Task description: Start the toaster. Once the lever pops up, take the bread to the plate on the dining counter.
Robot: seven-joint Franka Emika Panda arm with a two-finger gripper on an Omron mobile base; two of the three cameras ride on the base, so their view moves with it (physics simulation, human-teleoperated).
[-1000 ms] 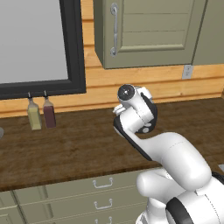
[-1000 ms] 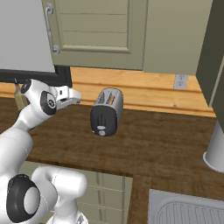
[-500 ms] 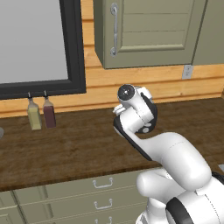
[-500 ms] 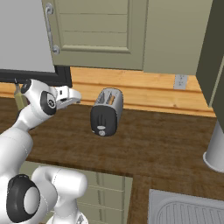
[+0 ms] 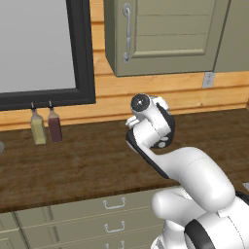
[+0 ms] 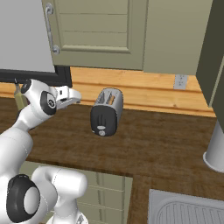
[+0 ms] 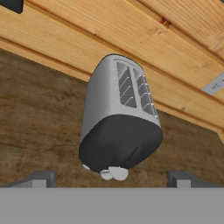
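The silver-grey toaster stands on the dark wood worktop by the wooden wall, its black end panel facing me. In the hand view the toaster shows two ribbed grey slots on top and a small white button under the black panel. I cannot make out the lever on that panel. My gripper hovers above the worktop just left of the toaster, apart from it. It is open, with its fingertips spread wide and nothing between them. The bread shows in a slot of the toaster; the plate and the dining counter are out of view.
Two bottles stand against the wall at the left under a black-framed window. Sage-green wall cabinets hang overhead. A wall socket sits right of the toaster. A sink and a grey cylinder lie at the right.
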